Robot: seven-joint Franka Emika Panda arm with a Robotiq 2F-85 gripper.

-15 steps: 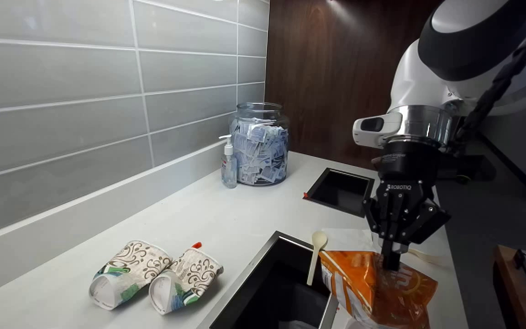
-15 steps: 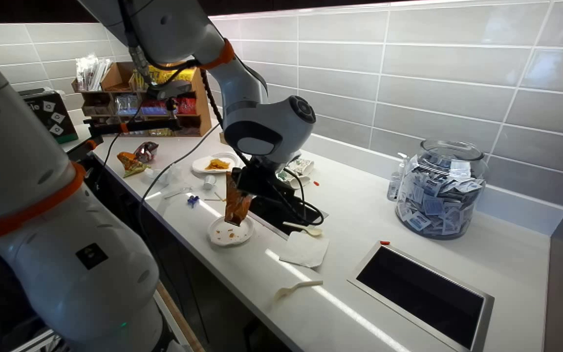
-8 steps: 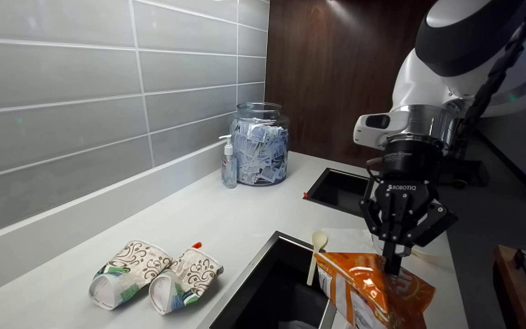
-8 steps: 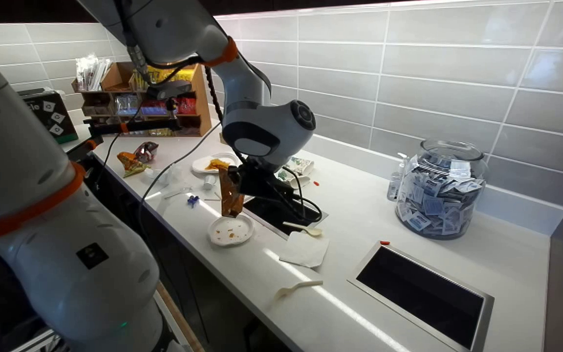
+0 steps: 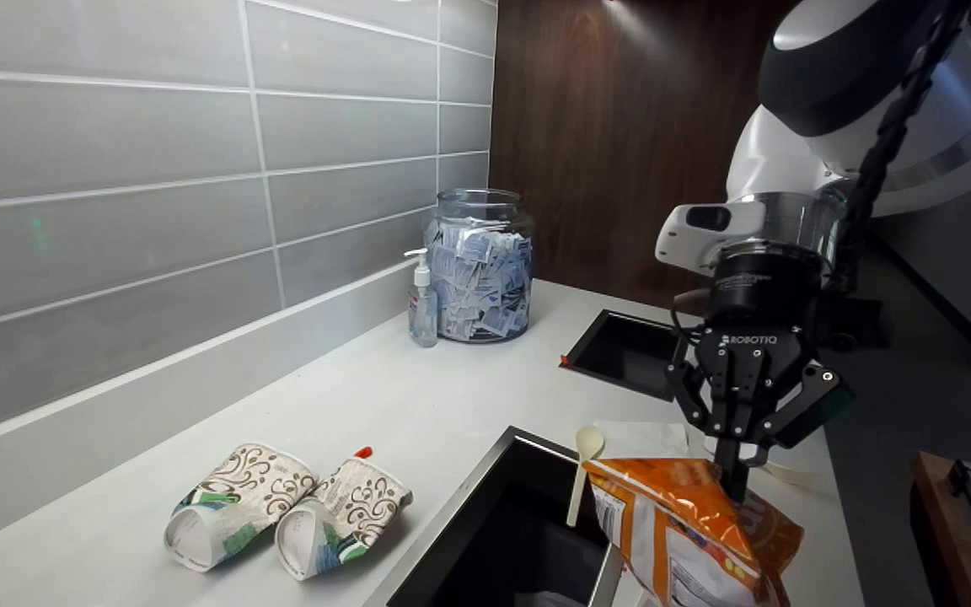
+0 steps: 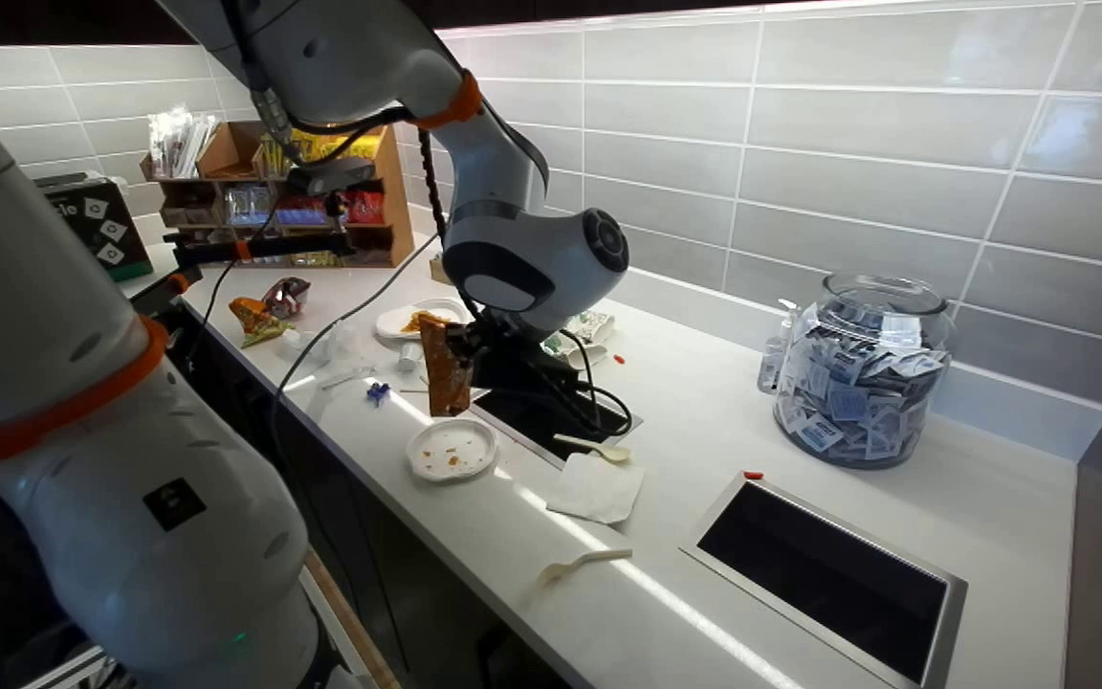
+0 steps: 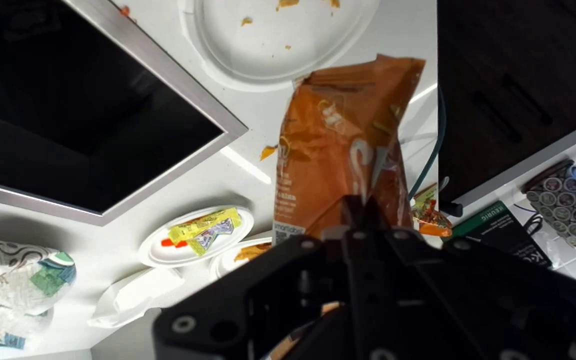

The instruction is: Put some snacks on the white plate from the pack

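One crinkled, glossy orange foil bag [image 5: 671,527] hangs clamped in the gripper [image 5: 733,487], lower right of an exterior view, while the round, smooth-rimmed white plate [image 7: 268,37] lies top centre in the wrist view.

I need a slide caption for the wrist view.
Orange snack bag pinched in the end effector, scattered crumbs on the white plate at the picture's top.

On the counter [image 5: 351,413] I see a glass jar [image 5: 502,209] of blue-and-white packets [image 5: 481,282], a pump bottle [image 5: 423,314] beside it, two patterned paper cups [image 5: 243,502] on their sides, and a pale spoon [image 5: 585,455] overhanging a dark, metal-framed opening [image 5: 506,506].
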